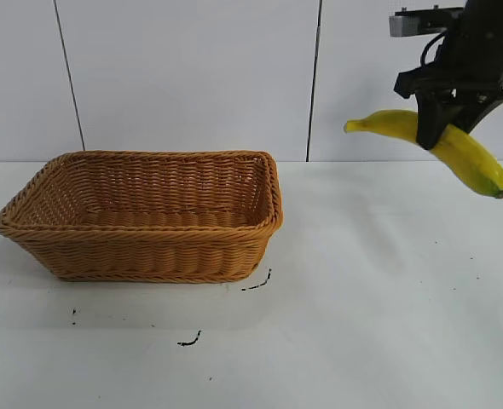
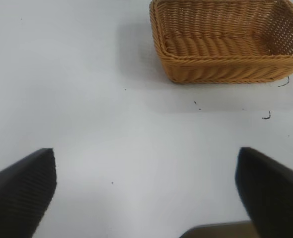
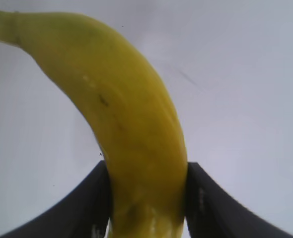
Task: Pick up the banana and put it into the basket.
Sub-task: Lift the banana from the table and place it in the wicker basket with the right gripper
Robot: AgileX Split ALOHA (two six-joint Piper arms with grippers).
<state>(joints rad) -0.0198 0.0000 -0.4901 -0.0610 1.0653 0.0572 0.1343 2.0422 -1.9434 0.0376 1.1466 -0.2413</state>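
Basket is sitting on the worktop — empty. Banana is hanging high and well off to the basket's right-arm side, long axis sloping. Right claw is clamping it mid-length. Left claw — parked, gaping wide near the basket.

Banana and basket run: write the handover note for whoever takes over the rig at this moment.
Right gripper: shut on the banana, holding it near its middle, in the air above the table's right side.
Left gripper: open, holding nothing, over bare table away from the work.
Basket: on the table's left side, nothing in it.
Done: banana picked up.
Left: carry it across over the basket, lower it, let go.
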